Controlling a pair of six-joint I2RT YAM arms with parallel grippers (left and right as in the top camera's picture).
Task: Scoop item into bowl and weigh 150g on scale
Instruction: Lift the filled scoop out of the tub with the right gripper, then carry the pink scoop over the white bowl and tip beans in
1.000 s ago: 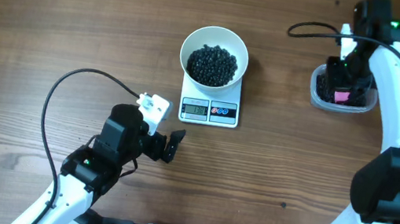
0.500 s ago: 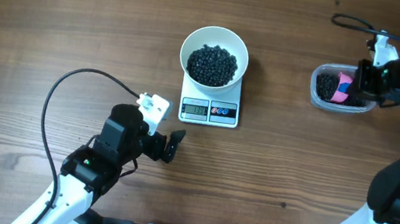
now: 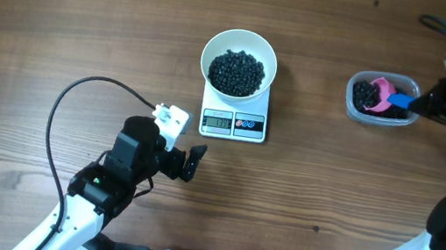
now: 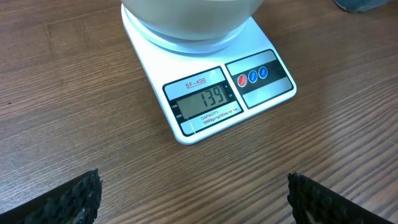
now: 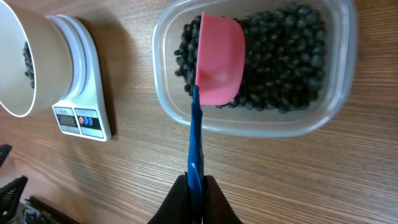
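bowl (image 3: 239, 61) w/ beans (image 3: 237, 72), tub (image 3: 380, 99) w/ scoop (image 3: 379, 92)

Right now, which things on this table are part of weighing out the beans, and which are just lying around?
In use: black beans, white bowl, scale under it, clear tub, pink scoop, right gripper shut on that scoop.
Not in use: left gripper, open and holding nothing; black cable looped beside the left arm.
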